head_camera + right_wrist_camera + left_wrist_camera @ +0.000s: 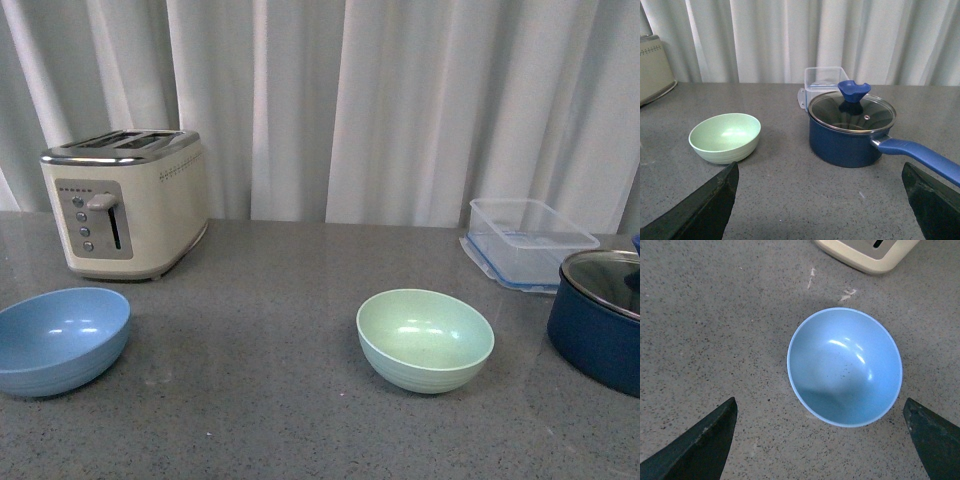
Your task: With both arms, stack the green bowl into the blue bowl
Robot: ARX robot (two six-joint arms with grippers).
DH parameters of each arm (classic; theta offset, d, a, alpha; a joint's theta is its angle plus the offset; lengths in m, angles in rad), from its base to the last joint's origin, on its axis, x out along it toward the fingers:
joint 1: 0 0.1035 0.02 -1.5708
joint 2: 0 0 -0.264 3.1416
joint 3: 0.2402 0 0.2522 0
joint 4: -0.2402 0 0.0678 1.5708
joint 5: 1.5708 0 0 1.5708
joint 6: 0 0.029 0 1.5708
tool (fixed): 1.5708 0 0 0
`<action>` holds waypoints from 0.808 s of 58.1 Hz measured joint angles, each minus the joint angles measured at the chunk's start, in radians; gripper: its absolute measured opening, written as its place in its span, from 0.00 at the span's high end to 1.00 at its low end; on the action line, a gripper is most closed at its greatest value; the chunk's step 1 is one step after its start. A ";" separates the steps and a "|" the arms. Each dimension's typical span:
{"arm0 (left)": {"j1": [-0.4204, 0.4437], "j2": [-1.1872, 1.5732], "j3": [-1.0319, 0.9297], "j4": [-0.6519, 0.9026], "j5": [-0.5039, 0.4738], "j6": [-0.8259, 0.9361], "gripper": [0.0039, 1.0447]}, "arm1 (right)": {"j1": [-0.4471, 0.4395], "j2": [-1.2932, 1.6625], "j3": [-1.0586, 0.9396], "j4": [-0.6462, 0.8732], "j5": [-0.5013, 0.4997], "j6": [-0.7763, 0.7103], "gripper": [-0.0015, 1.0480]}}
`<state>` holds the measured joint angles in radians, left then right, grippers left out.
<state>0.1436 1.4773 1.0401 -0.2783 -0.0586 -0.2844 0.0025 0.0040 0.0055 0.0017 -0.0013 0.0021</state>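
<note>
I see the green bowl (425,340) upright and empty, right of centre: pale mint, matte, with faint ridged rings near its base. The blue bowl (58,340) stands upright and empty at far left, well apart, sky-blue, same shape.

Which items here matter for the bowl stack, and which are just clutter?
Job:
green bowl
blue bowl
left fingers, open
right fingers, open

Clutter:
toaster
clear container
navy pot with glass lid
</note>
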 joint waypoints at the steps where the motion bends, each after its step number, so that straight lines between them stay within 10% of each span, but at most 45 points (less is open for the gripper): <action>1: 0.000 0.011 0.006 -0.003 -0.001 -0.001 0.06 | 0.000 0.000 0.000 0.000 0.000 0.000 0.10; 41: -0.037 0.417 0.198 -0.025 -0.020 -0.122 0.06 | 0.000 0.000 0.000 0.000 0.000 0.000 0.10; 47: -0.047 0.440 0.212 -0.033 -0.043 -0.130 0.22 | 0.000 0.000 0.000 0.000 0.000 0.000 0.10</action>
<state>0.0963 1.9175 1.2518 -0.3111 -0.1020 -0.4145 0.0025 0.0040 0.0055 0.0017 -0.0013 0.0021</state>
